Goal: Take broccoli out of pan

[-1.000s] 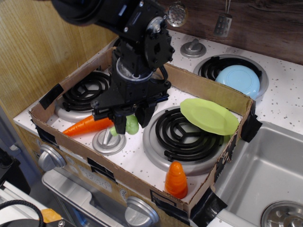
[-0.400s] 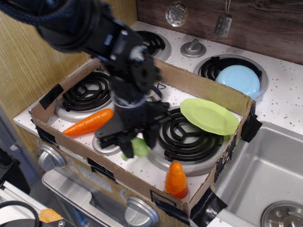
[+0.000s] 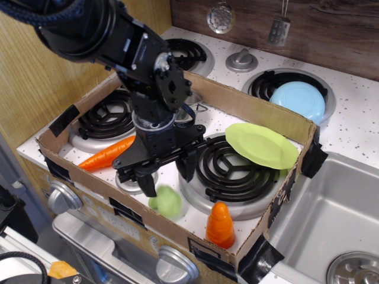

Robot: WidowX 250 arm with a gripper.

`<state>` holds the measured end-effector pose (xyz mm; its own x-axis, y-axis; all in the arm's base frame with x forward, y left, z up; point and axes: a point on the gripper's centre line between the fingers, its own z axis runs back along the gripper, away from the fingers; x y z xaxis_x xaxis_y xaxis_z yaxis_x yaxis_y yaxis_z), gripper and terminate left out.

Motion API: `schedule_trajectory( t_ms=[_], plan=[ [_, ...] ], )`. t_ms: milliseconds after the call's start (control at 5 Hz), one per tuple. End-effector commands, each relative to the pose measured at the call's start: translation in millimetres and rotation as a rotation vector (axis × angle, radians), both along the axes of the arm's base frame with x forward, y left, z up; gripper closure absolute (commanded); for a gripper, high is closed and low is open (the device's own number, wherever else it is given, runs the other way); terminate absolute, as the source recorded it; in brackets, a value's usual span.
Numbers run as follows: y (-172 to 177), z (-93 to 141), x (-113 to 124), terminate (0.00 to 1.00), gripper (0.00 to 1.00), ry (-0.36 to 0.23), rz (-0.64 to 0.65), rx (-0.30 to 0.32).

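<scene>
Broccoli dropped on the counter, gripper let go.

I see the broccoli point(image 3: 165, 202) lying free on the speckled white counter point(image 3: 195, 222) inside the cardboard tray point(image 3: 249, 109), near the front wall and just left of the large front burner point(image 3: 231, 165). My gripper point(image 3: 167, 173) hovers just above it with its jaws spread and nothing between them. Less than half a second ago the jaws pinched the broccoli slightly higher and nearer the small knob; a second ago they held it by the carrot point(image 3: 106, 155). I cannot make out the pan from here; the arm may hide it. I judge the removal essentially done; what remains is to lift clear.
</scene>
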<state>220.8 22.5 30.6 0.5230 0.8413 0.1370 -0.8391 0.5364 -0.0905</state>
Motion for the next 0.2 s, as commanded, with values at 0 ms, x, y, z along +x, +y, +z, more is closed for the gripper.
schedule_trajectory(
  t_ms=[0],
  plan=[
    [-0.4, 44.2, 19.6, 1.0, 0.0, 0.005, 0.014, 0.09]
  ],
)
